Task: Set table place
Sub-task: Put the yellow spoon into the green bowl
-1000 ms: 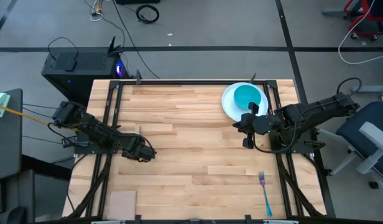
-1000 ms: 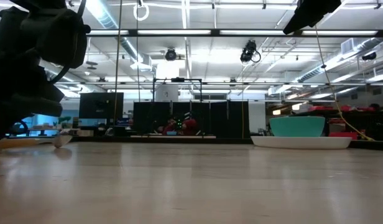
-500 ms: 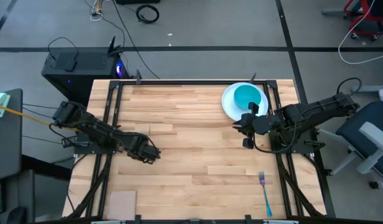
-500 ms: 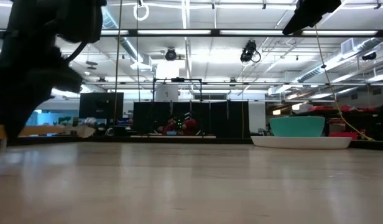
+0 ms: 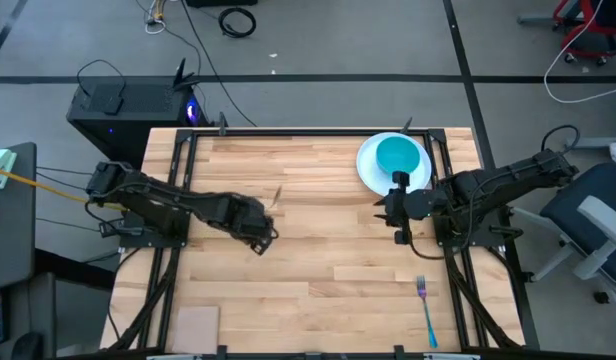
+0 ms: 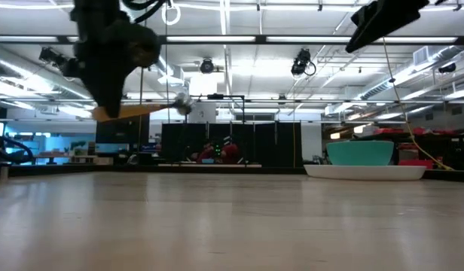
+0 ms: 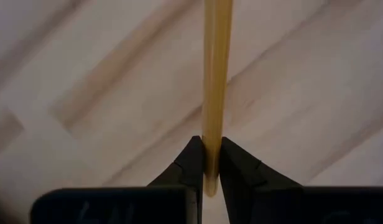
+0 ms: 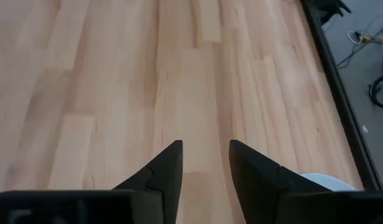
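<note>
My left gripper (image 5: pixel 262 230) hangs over the table's middle left, shut on the orange-handled spoon (image 6: pixel 141 111), which it holds well above the wood. The spoon's metal bowl (image 5: pixel 277 194) points toward the far edge. The white plate (image 5: pixel 368 170) sits on the table at the far right with the teal bowl (image 5: pixel 398 155) standing in it. My right gripper (image 8: pixel 204 158) hovers just near of the plate, open, with only bare wood between its fingers. The blue-handled fork (image 5: pixel 427 312) lies flat near the front right corner. My left gripper pinches the spoon's orange handle (image 7: pixel 210 146) between its two fingers, close to the handle's free end. The fingers (image 6: pixel 104 102) come from above, pointing down, and lie across the handle. The spoon is lifted clear and sticks out about level, its bowl end slightly raised.
A tan rectangular pad (image 5: pixel 198 325) lies at the front left corner. Black metal rails (image 5: pixel 178 200) run along the table's left and right sides under both arms. Bare wood (image 5: pixel 328 270) spreads across the table's middle and front.
My left gripper has gone up and toward the table's right, keeping its hold on the spoon. The spoon, which lay on the table at the left, is now lifted clear and hangs high above the wood.
</note>
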Controlling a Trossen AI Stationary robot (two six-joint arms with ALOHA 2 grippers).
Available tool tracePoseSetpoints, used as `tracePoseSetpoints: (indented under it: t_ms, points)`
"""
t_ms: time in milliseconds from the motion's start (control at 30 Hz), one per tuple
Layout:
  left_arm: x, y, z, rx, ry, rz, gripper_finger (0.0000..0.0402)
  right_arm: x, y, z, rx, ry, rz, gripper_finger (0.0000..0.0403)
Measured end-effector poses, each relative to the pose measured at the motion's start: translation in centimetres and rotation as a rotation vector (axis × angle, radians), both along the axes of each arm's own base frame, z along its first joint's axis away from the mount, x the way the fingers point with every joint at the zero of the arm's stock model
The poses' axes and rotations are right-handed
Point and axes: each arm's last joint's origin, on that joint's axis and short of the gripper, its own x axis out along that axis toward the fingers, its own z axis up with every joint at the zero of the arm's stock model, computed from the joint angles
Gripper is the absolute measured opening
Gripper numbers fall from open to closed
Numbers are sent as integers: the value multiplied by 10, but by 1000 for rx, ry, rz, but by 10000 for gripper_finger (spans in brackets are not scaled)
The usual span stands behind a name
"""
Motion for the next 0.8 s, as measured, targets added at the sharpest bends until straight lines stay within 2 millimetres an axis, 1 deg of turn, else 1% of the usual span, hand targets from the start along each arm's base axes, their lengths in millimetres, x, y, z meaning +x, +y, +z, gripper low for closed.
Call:
tracePoseSetpoints:
  t_ms: [133, 300, 400, 467, 533, 633, 800]
  points:
    - [8, 14, 11, 23, -35, -50, 39, 4, 1, -18, -54, 1, 71, 139]
    - [18, 29, 16, 59, -100, -136, 39, 13, 4, -29, -117, -111, 153, 139]
    - [25, 34, 17, 87, -145, -205, 39, 20, 6, -36, -175, -176, 208, 139]
    - [28, 35, 17, 99, -165, -234, 39, 23, 7, -42, -216, -180, 240, 139]
    - [31, 37, 17, 103, -183, -226, 39, 25, 7, -49, -249, -170, 264, 139]
    - [34, 37, 17, 148, -196, -258, 39, 32, 6, -59, -251, -171, 253, 139]
    - [46, 38, 23, 247, -299, -372, 39, 46, 0, -69, -180, -183, 153, 139]
